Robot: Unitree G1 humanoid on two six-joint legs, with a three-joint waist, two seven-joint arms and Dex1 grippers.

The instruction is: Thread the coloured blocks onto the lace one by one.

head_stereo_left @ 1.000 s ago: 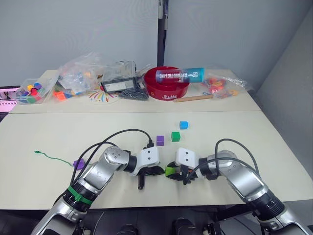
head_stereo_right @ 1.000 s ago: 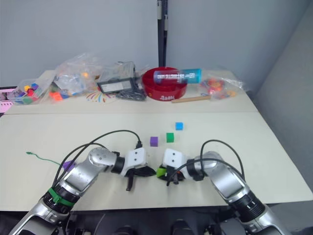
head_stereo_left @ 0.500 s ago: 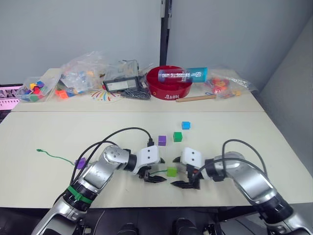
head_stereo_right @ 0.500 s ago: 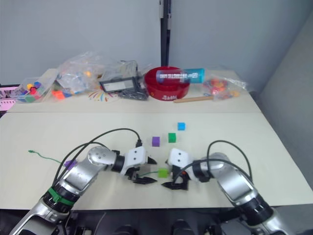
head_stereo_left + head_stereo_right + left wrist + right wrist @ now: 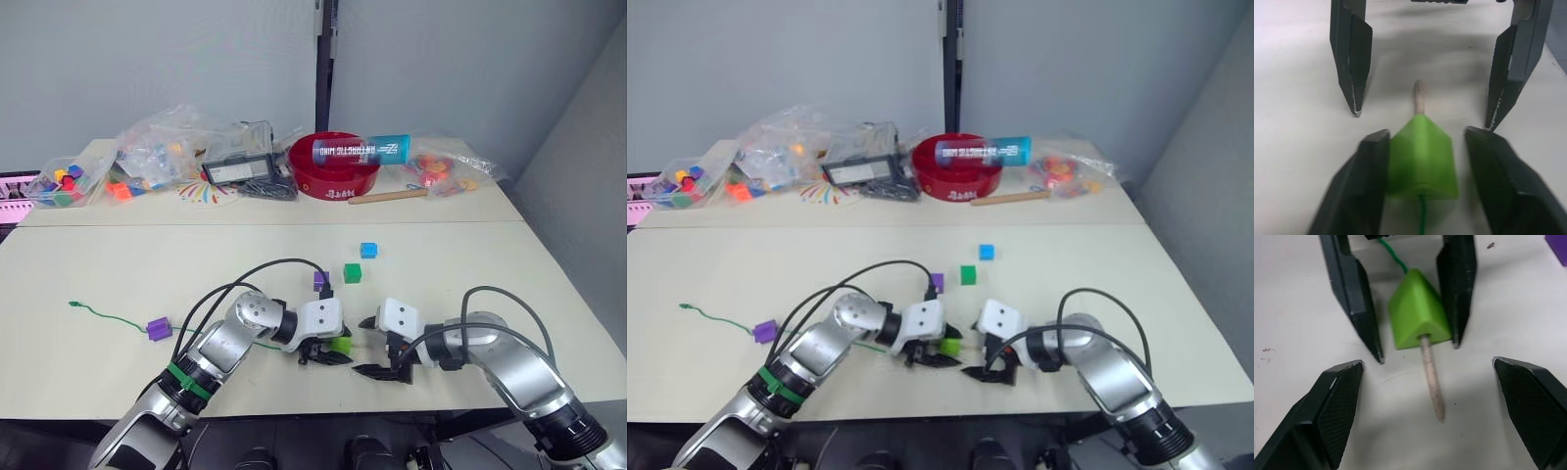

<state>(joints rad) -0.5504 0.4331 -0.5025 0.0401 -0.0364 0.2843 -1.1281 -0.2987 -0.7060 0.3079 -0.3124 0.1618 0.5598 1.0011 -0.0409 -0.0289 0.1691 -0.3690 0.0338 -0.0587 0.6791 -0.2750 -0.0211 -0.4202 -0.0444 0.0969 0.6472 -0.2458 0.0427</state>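
Observation:
The lime green block [image 5: 340, 344] lies on the table near its front edge, threaded on the thin green lace [image 5: 108, 317]. The lace's pale stiff tip [image 5: 1431, 379] pokes out of the block toward my right gripper. My left gripper [image 5: 331, 352] straddles this block: one finger [image 5: 1455, 289] touches it, and a narrow gap shows at the other. My right gripper [image 5: 362, 346] stands wide open around the tip, holding nothing. A purple block [image 5: 159, 329] sits further back on the lace. Another purple block [image 5: 319, 280], a dark green one [image 5: 353, 272] and a light blue one [image 5: 368, 251] lie loose behind the grippers.
At the back of the table stand a red bowl [image 5: 333, 181] with a blue tube across it, clear bags of toy pieces [image 5: 157, 157], a small tub of pieces [image 5: 59, 181] and a wooden stick [image 5: 387, 197]. The table's front edge runs close under both grippers.
The right gripper let go of the lime green block and drew back to the right, wide open. The left gripper opened, slid right and narrowed around the block.

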